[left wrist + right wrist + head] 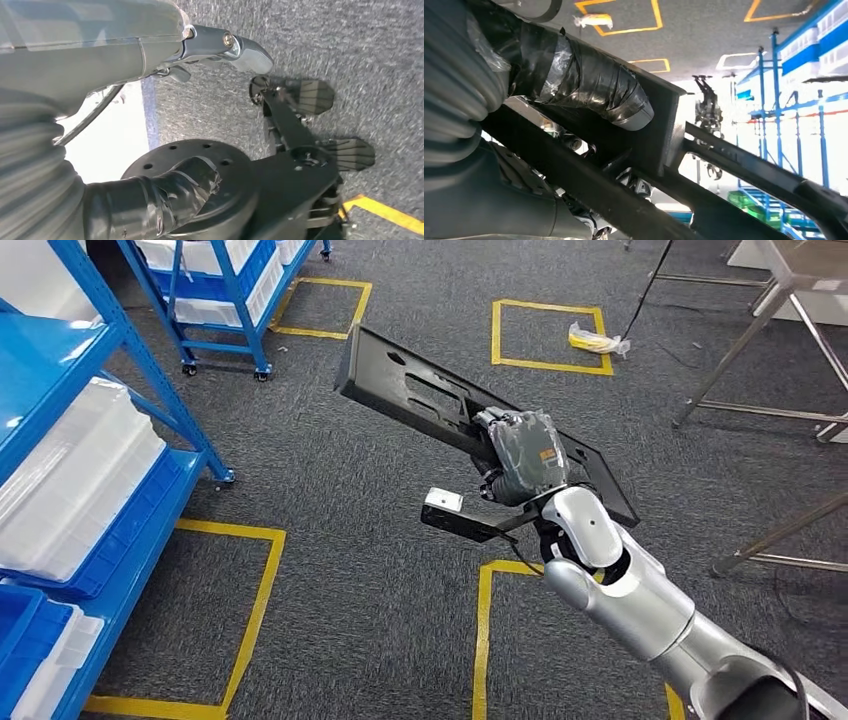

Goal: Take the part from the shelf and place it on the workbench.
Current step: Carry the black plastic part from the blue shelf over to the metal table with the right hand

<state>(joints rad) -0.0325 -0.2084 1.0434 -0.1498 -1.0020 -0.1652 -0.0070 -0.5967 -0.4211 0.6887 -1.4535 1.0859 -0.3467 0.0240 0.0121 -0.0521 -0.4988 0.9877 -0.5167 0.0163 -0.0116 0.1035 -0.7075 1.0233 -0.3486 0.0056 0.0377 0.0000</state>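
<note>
Your right robot hand (pixel 520 455) grasps the black part (pixel 420 390) mid-length, clear of the blue shelf (pixel 90 440) over carpet; keep it level and turn slowly toward the bench.

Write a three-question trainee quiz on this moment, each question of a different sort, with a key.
1. True or false: the black part lies on the blue shelf.
2. Which hand grips the part? A) left B) right
3. Fill in: yellow tape squares mark the grey ____.

Key: 1 false, it is held in the air above the floor; 2 B; 3 carpet.
</note>
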